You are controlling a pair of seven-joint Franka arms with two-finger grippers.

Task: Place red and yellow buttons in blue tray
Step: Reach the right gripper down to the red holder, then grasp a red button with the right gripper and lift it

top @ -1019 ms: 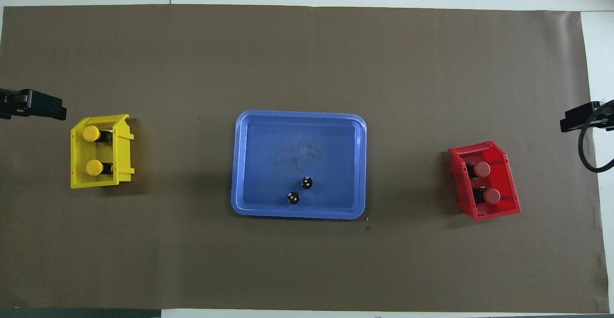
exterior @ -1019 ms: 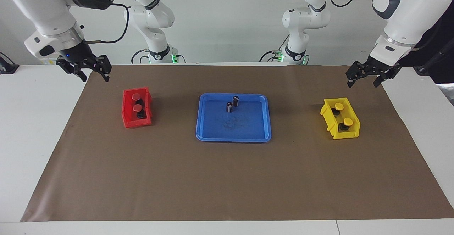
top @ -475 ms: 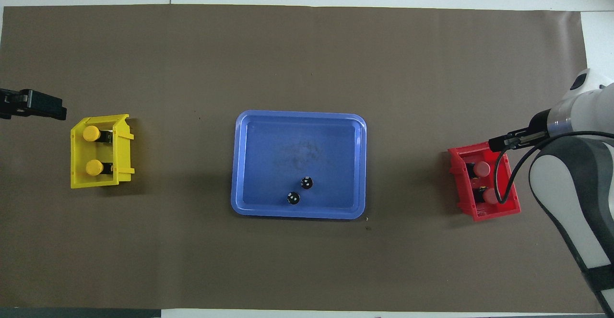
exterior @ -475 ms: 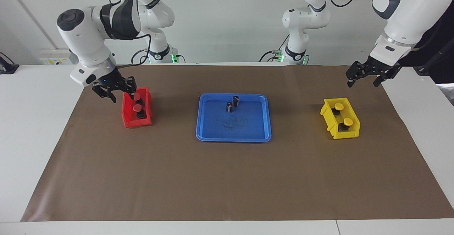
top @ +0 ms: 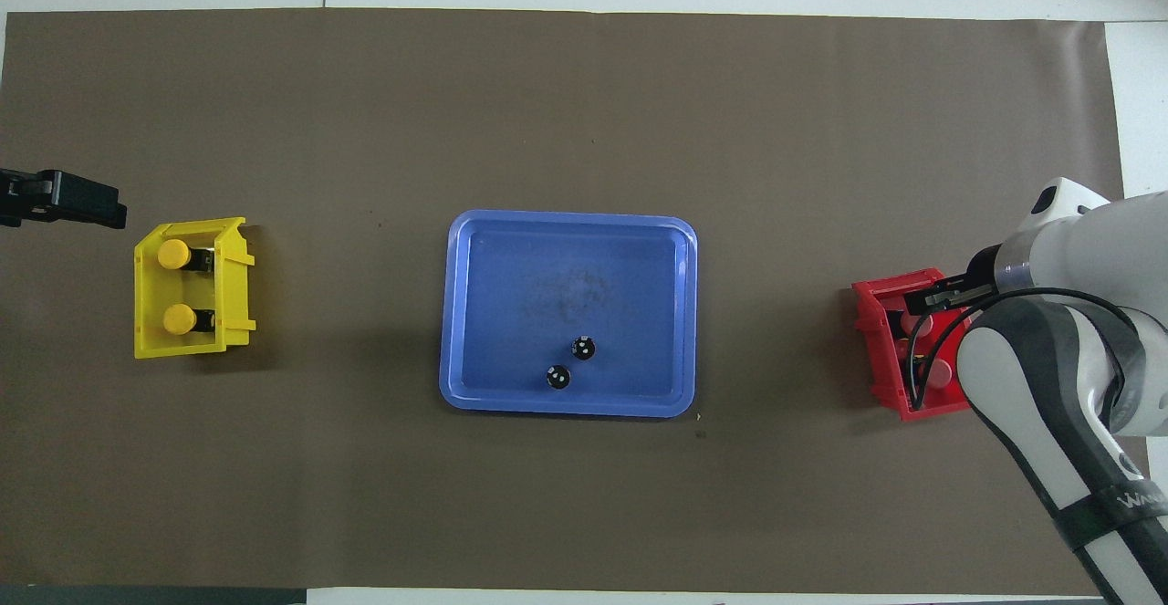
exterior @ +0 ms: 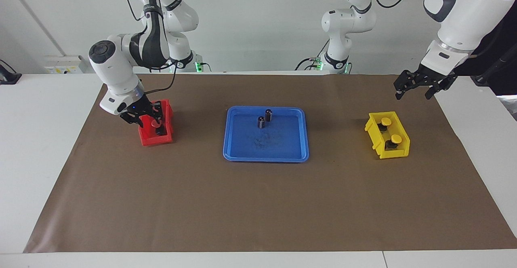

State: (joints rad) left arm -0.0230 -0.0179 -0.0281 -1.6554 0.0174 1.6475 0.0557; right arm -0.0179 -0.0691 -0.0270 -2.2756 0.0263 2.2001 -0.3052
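Blue tray (exterior: 297, 155) toward my left gripper's (exterior: 415, 90) side, well apart; red bin (exterior: 146, 138) beneath my right gripper (exterior: 148, 120) — fingers spread, low over the red buttons (exterior: 156, 125). Yellow buttons (exterior: 391, 130) binned. Risk — fingers striking the bin wall, tipping it.

Two high fixed cameras, half a turn apart.
Facing camera looks across the bench (exterior: 48, 138) at the robots; overhead camera looks steeply down from their end. Both share the brown mat (exterior: 258, 203) and blue tray (top: 680, 313).

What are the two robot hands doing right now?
Right gripper: open, coming down above the red bin, holding nothing.
Left gripper: open, empty, waiting.
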